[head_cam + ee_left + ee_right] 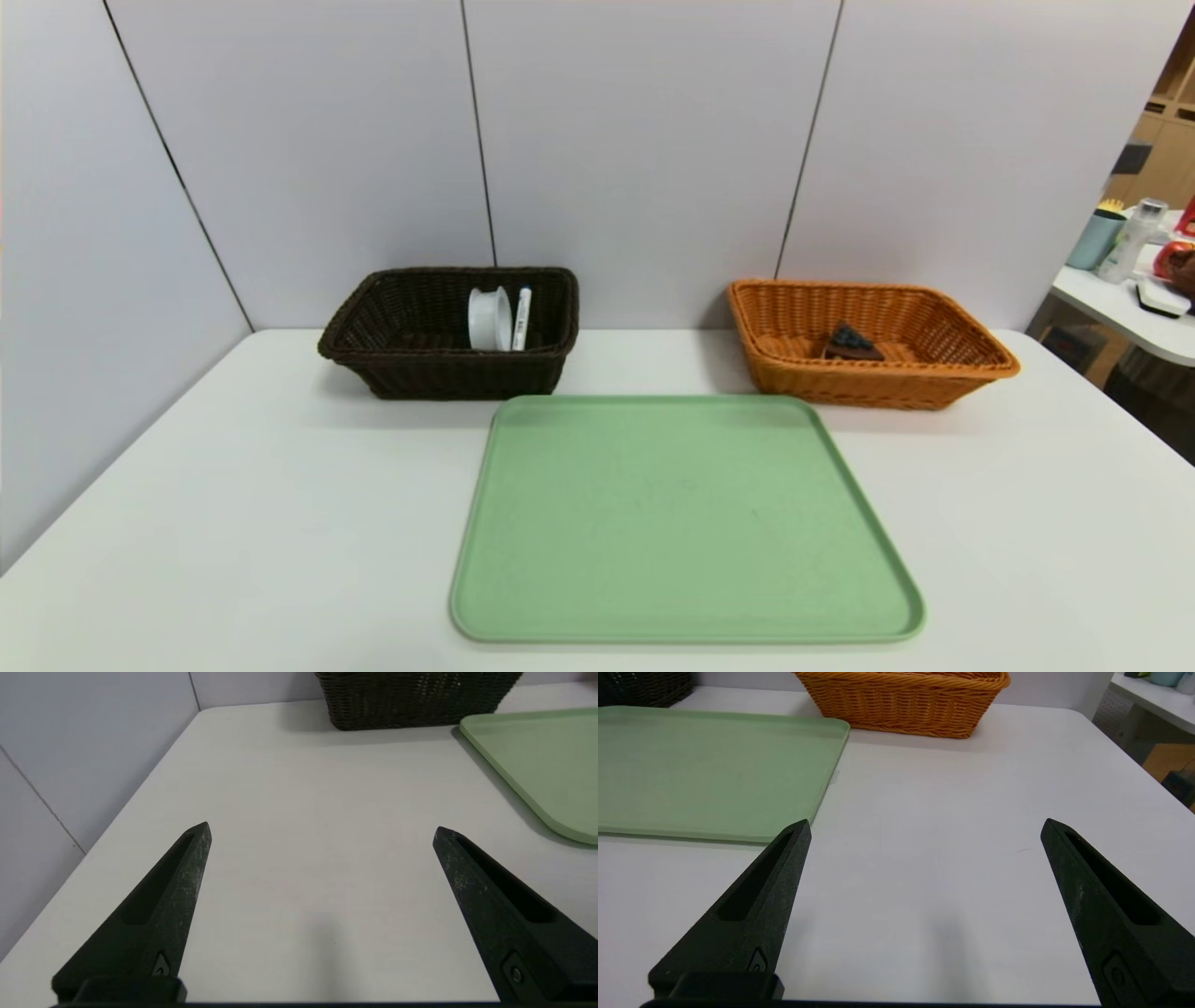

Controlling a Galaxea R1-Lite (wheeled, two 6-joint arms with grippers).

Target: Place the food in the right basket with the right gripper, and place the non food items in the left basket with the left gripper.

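Left pincer (322,828) wide open above white table (317,788)

White tape roll (489,319) on edge, blue-capped marker (522,319) leaning beside it, dark basket (448,378); blueberry-topped chocolate cake slice (851,344) inside orange wicker basket (868,385)!

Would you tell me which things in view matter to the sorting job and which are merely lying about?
Job:
- cake slice, in the orange-tan basket
- tape roll and marker, in the dark basket
- left gripper and right gripper, both open

Lying about:
- green tray
- bottle on the side table
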